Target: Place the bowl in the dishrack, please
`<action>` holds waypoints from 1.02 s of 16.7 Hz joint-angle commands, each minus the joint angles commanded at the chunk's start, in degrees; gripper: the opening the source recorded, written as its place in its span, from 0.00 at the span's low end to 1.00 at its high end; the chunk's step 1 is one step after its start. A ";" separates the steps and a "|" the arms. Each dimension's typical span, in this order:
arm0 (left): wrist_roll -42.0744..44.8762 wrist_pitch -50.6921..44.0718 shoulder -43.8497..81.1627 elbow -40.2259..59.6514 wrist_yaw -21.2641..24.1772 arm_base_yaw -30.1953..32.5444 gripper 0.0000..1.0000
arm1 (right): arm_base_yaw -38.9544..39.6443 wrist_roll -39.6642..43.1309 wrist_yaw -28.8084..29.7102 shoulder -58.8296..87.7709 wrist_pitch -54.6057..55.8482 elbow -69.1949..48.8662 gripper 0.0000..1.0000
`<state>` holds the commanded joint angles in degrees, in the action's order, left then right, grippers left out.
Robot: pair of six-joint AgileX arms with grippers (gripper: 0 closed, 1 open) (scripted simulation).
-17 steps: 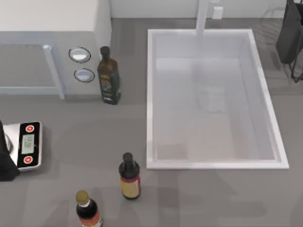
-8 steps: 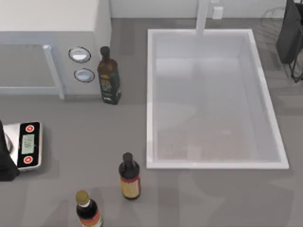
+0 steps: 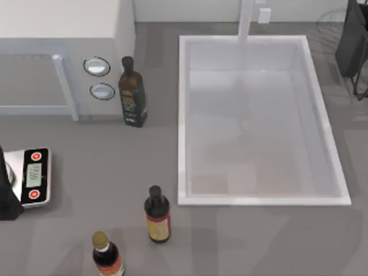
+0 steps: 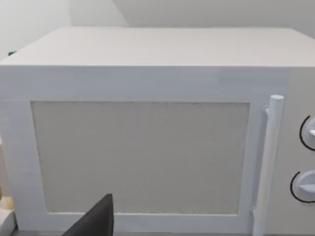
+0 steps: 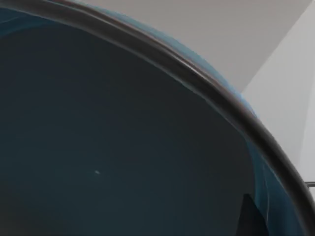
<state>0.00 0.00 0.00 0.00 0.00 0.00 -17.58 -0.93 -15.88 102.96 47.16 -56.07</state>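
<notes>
The bowl (image 5: 123, 147) sits right up against the right wrist camera, with a teal-blue inside and a dark rim curving across. My right gripper (image 5: 261, 219) is shut on its rim, and one dark fingertip (image 5: 248, 216) lies against the inner wall. In the top view my right arm (image 3: 352, 40) hangs at the far right back corner, over the thin dark wires of the dishrack (image 3: 360, 91). The arm hides the bowl there. My left arm (image 3: 6, 195) stays parked at the table's left edge, facing the microwave (image 4: 147, 147).
A white sink basin (image 3: 261, 198) takes up the middle right, with a tap post (image 3: 246, 20) behind it. A dark green bottle (image 3: 131, 92) stands by the microwave (image 3: 57, 34). Two sauce bottles (image 3: 156, 215) (image 3: 106, 256) stand near the front, and a kitchen scale (image 3: 33, 175) at the left.
The faint shading on the sink floor has shifted. Neither arm nor any object has visibly moved.
</notes>
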 joint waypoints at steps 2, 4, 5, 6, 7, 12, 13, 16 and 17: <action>0.00 0.00 0.00 0.00 0.00 0.00 1.00 | 0.00 0.00 0.00 0.00 0.00 0.00 0.08; 0.00 0.00 0.00 0.00 0.00 0.00 1.00 | 0.00 0.00 0.00 0.00 0.00 0.00 0.23; 0.00 0.00 0.00 0.00 0.00 0.00 1.00 | 0.00 0.00 0.00 0.00 0.00 0.00 0.30; 0.00 0.00 0.00 0.00 0.00 0.00 1.00 | 0.00 0.00 0.00 0.00 0.00 0.00 0.38; 0.00 0.00 0.00 0.00 0.00 0.00 1.00 | 0.00 0.00 0.00 0.00 0.00 0.00 0.45; 0.00 0.00 0.00 0.00 0.00 0.00 1.00 | 0.00 0.00 0.00 0.00 0.00 0.00 0.83; 0.00 0.00 0.00 0.00 0.00 0.00 1.00 | 0.00 0.00 0.00 0.00 0.00 0.00 0.90; 0.00 0.00 0.00 0.00 0.00 0.00 1.00 | 0.00 0.00 0.00 0.00 0.00 0.00 1.00; 0.00 0.00 0.00 0.00 0.00 0.00 1.00 | 0.00 0.00 0.00 0.00 0.00 0.00 1.00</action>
<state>0.00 0.00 0.00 0.00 0.00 0.00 -17.58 -0.93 -15.88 102.96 47.16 -56.07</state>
